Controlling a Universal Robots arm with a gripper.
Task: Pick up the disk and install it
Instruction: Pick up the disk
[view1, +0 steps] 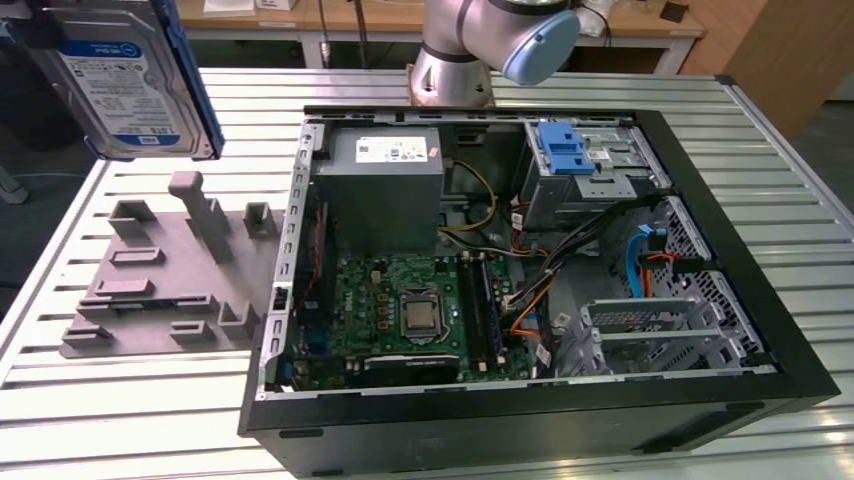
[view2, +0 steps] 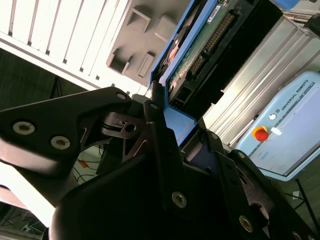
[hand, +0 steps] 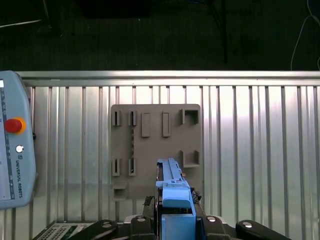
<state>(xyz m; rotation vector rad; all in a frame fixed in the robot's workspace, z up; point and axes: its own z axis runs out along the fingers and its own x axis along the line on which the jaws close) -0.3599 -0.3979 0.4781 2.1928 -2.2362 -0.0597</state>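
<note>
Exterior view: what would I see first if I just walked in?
The disk, hanging high at the exterior view's upper left, above a grey holder plate. Then the big open computer case in the middle, its green board showing. In the second wrist view the gripper is clamped on the disk.

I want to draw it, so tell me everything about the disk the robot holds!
The disk is a flat silver metal box with a white-and-blue label and a blue plastic frame around its edges. Its back shows a green circuit board. The hand is shut on its blue end, holding it on edge in the air above the grey holder plate. Nothing else touches it.
</note>
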